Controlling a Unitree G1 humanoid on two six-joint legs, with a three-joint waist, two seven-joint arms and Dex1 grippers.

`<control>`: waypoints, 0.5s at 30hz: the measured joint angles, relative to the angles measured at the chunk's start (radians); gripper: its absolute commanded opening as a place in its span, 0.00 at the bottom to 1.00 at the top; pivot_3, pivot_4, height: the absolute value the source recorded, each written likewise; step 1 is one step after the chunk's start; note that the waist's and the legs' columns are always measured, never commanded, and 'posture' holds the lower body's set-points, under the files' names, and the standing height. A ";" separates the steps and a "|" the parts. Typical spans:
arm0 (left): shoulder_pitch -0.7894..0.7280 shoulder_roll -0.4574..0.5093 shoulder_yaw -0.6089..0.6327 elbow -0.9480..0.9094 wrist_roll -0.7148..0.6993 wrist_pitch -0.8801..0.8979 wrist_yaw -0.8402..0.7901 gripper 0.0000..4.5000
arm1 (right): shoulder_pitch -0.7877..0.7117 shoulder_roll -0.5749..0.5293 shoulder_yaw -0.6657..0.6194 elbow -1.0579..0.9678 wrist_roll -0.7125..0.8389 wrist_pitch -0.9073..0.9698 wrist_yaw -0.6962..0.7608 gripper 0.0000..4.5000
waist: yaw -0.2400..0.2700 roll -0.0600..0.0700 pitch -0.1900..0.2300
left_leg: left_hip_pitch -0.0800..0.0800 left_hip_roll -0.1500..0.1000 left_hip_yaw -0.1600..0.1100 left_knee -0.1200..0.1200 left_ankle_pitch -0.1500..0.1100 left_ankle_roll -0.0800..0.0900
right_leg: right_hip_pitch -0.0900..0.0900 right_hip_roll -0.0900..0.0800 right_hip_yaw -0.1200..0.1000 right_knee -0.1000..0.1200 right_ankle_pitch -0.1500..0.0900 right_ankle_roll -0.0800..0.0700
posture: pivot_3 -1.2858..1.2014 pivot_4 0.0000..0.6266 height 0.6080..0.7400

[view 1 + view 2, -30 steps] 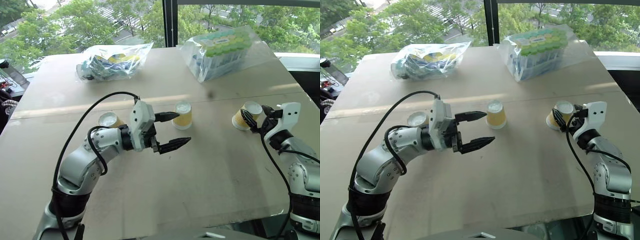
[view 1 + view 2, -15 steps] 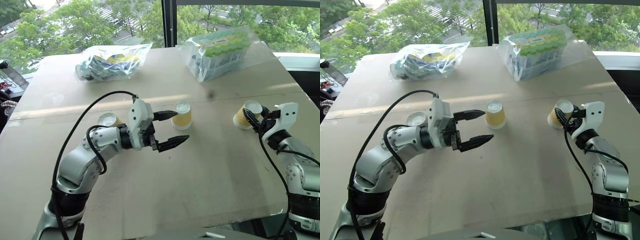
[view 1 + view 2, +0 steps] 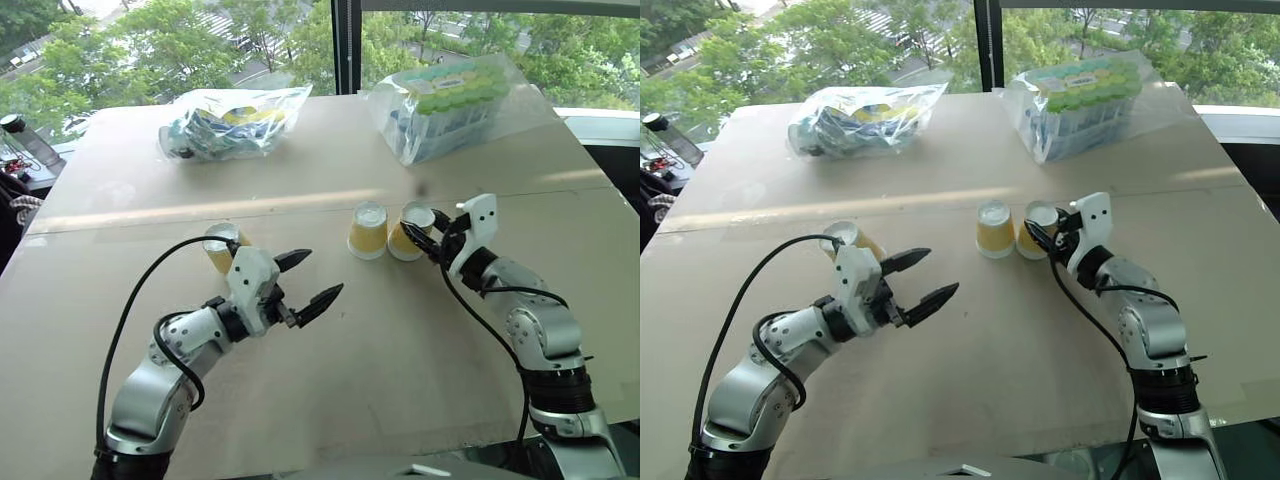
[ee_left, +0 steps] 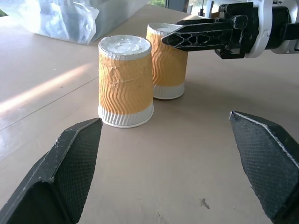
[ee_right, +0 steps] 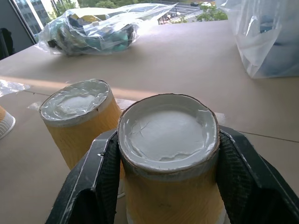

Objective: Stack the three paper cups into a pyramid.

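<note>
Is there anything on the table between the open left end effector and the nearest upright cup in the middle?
No. In the left wrist view, bare table lies between the left end effector and that cup.

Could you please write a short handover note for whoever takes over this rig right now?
Right pincer: shut on a paper cup, which stands upside down right beside the middle cup, about touching.
Left pincer: open and empty, hovering over the table in front of the cups.
Third cup: apart, on the robot's left, just behind the left pincer, standing upside down.
Two plastic bags of goods lie at the table's far side.
Done: the two base cups are side by side.
Left: release the right cup, pick up the third cup and set it on top.
</note>
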 measured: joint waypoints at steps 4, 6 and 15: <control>-0.002 -0.017 0.002 -0.009 -0.003 -0.002 0.018 1.00 | -0.034 0.023 0.035 0.033 -0.027 -0.010 0.002 0.46 | -0.010 0.000 0.000 | 0.000 0.000 0.000 0.000 0.000 0.000 | 0.000 0.000 0.000 0.000 0.000 0.000 | 0.52 0.24 1.00; -0.001 -0.017 0.002 -0.009 -0.003 0.000 0.020 1.00 | -0.035 0.027 0.046 0.035 -0.030 -0.011 0.009 0.46 | -0.012 0.000 0.000 | 0.000 0.000 0.000 0.000 0.000 0.000 | 0.000 0.000 0.000 0.000 0.000 0.000 | 0.52 0.24 1.00; -0.001 -0.015 0.003 -0.009 -0.003 0.007 0.030 1.00 | -0.046 0.019 0.082 0.047 -0.078 -0.039 0.033 0.46 | -0.015 0.000 0.000 | 0.000 0.000 0.000 0.000 0.000 0.000 | 0.000 0.000 0.000 0.000 0.000 0.000 | 0.52 0.24 1.00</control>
